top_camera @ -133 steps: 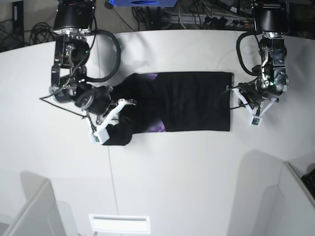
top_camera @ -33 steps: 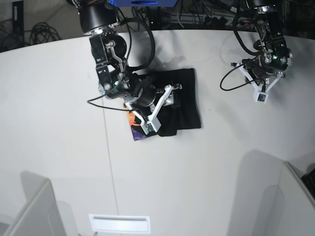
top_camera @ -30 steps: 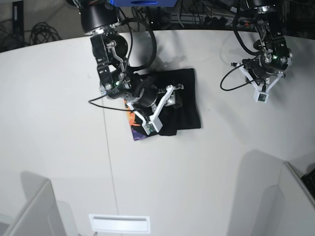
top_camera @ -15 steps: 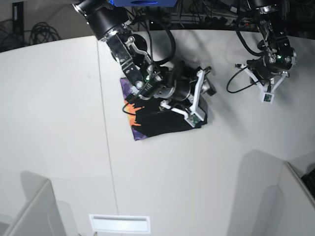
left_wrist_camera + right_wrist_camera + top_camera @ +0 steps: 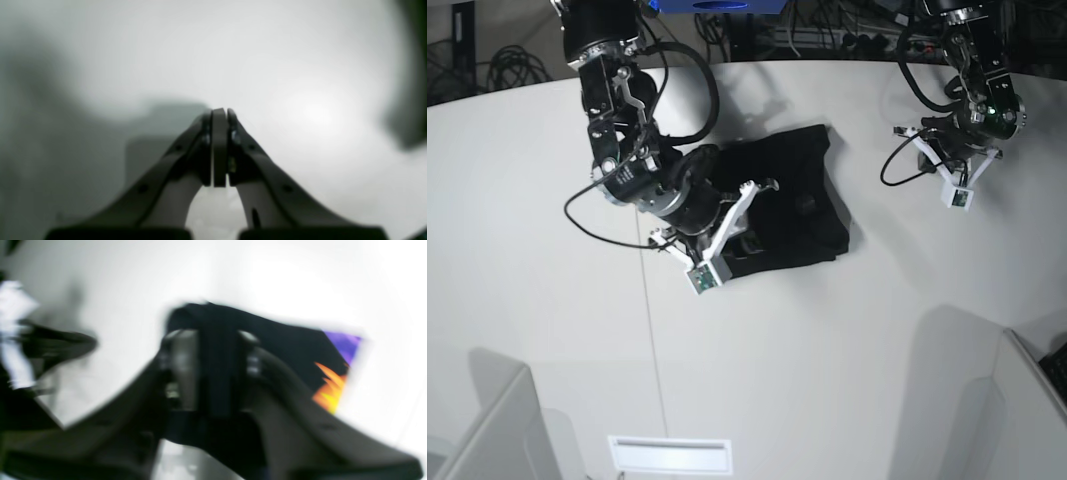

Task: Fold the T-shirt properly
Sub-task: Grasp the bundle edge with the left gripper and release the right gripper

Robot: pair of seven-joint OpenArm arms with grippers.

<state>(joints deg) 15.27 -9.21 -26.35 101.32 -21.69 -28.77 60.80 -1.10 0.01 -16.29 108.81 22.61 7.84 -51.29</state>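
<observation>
T-shirt (image 5: 792, 205) lies as a compact black bundle in the rear-middle of the tabletop (image 5: 847, 370), nearer the back edge; right gripper (image 5: 745, 222) sits over its left part — wrist view is blurred, cloth shows between the fingers (image 5: 181, 365), cannot tell if they pinch it; left gripper (image 5: 952, 170) is clenched on nothing, well apart near the right rear edge; to do this step well, flatten the top layer and square the edges before letting go; long axis looks roughly left-right, slightly skewed; print corner (image 5: 333, 373) peeks out.
</observation>
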